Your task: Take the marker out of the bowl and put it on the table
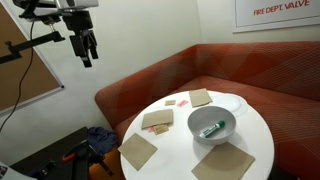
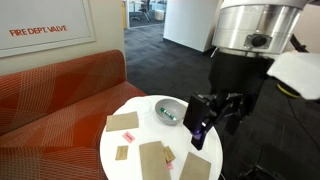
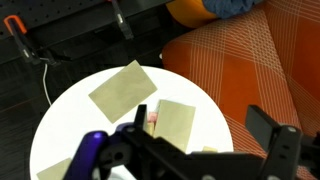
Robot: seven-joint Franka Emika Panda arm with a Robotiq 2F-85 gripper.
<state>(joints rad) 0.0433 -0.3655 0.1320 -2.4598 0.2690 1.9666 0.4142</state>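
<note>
The Panda's gripper (image 1: 87,57), jaws spread wide and holding nothing, hangs high and off to one side, well apart from the round table (image 1: 255,135). There the green marker (image 1: 211,129) lies inside the grey bowl (image 1: 196,118) among brown napkins (image 1: 138,151). With so long a reach ahead, a misjudged descent could clip the bowl's rim and shove or tip it, or pinch the thin pen off-centre so it slips free. A wall sign (image 1: 275,8) reads "FIRE DEPT. VALVE".
</note>
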